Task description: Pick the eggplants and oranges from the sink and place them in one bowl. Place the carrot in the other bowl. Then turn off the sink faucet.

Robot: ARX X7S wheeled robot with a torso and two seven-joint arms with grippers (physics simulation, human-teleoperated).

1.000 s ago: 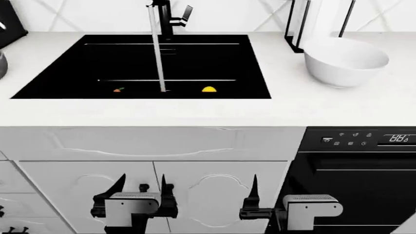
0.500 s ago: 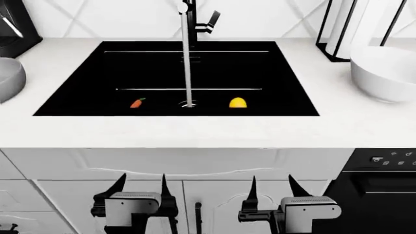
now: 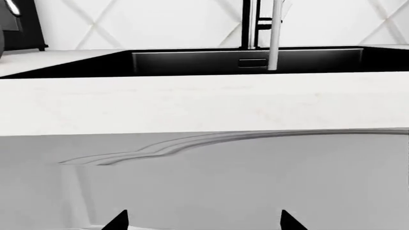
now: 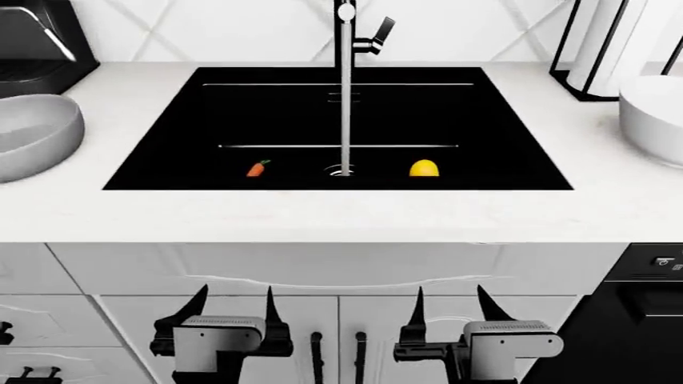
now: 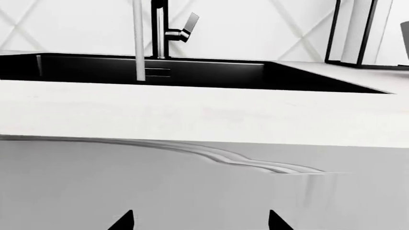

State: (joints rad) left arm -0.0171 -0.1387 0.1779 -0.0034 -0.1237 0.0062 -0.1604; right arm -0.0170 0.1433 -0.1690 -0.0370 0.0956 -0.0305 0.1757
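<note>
The black sink (image 4: 160, 160) lies ahead in the white counter. On its floor lie the carrot (image 4: 257, 168) on the left and the lemon (image 4: 425, 168) on the right, either side of the drain (image 4: 339, 170). No eggplant shows. The faucet (image 4: 345, 28), with its side lever (image 4: 378, 34), pours a stream of water (image 4: 345, 120) onto the drain. The grey bowl (image 4: 32, 136) stands left of the sink, and the white bowl (image 4: 653, 120) is cut by the right edge. My left gripper (image 4: 232, 298) (image 3: 203, 221) and right gripper (image 4: 452, 298) (image 5: 199, 221) hang open and empty, low before the cabinet doors.
A black appliance (image 4: 32, 40) stands at the back left and a paper towel holder (image 4: 597, 48) at the back right. The black oven (image 4: 641, 320) is at the lower right. Cabinet door handles (image 4: 317, 356) sit between my grippers. The counter's front edge (image 4: 341, 232) is above both grippers.
The whole scene has slid right in the head view: the sink is now centred, the grey bowl has come in at the left, the white bowl has moved to the right edge. Both grippers stay open.
</note>
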